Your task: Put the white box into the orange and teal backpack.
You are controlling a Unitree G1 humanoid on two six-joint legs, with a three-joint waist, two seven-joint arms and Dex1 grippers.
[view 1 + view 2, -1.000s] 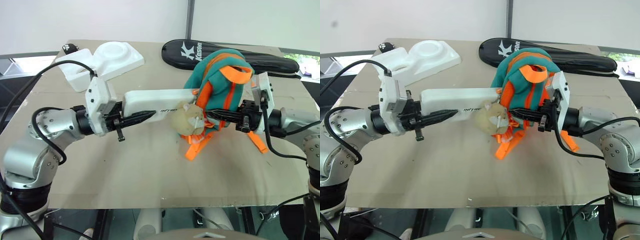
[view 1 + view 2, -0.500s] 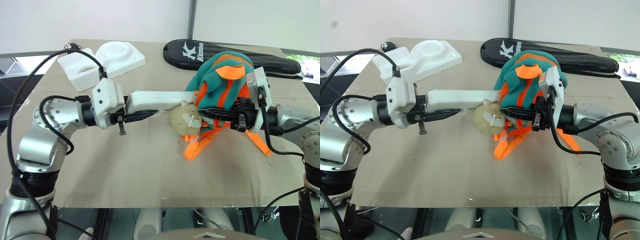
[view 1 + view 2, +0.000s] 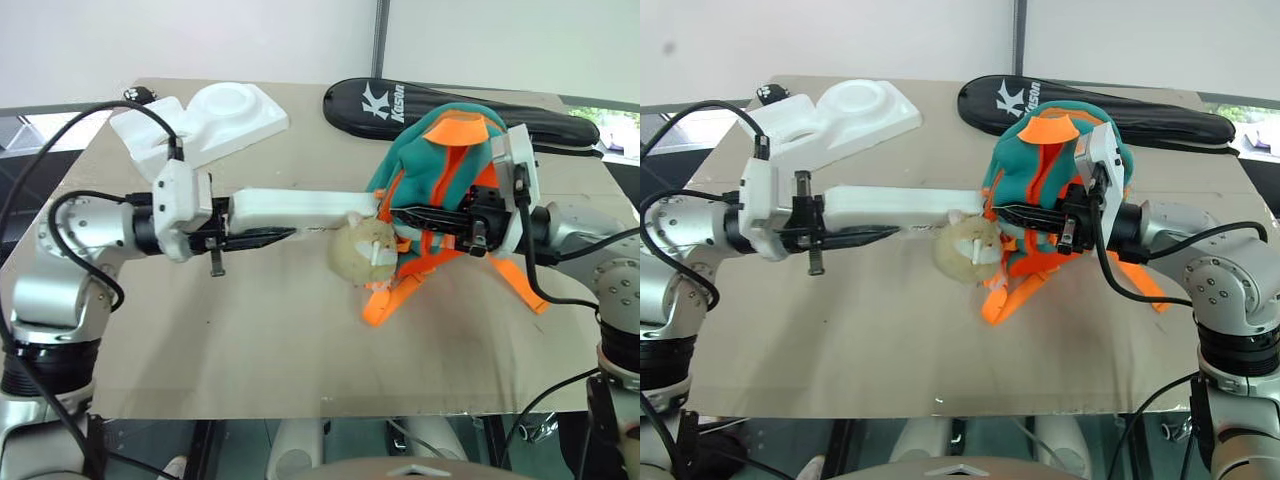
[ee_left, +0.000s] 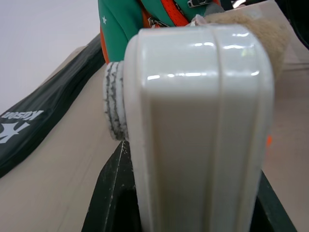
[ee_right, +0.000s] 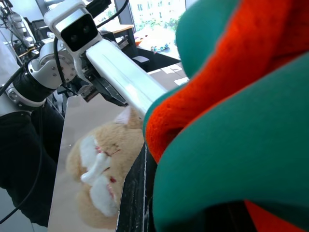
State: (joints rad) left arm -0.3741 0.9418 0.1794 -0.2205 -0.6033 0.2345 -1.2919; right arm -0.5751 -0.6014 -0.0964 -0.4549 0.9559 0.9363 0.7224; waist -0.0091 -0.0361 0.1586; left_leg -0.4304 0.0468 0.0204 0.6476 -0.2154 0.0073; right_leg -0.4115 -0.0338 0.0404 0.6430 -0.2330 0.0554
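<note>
Left fingers [image 3: 262, 238] clamp the near end of the white box [image 3: 300, 207], held level above the tabletop [image 3: 280, 330]; its far end meets the orange and teal backpack [image 3: 440, 175] beside the plush toy [image 3: 362, 250]. Right fingers [image 3: 400, 213] pinched shut on backpack fabric, holding it upright. Foam tray [image 3: 215, 115] and black racket case [image 3: 400, 100] behind.

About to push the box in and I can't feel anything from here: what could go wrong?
The white box is held by one end in the left gripper, so a snag could lever it loose. Its far end meets the orange and teal backpack right by the plush toy, which may block or deflect it. The right gripper pinches only a fold of fabric, so the bag may slip or sag shut.
</note>
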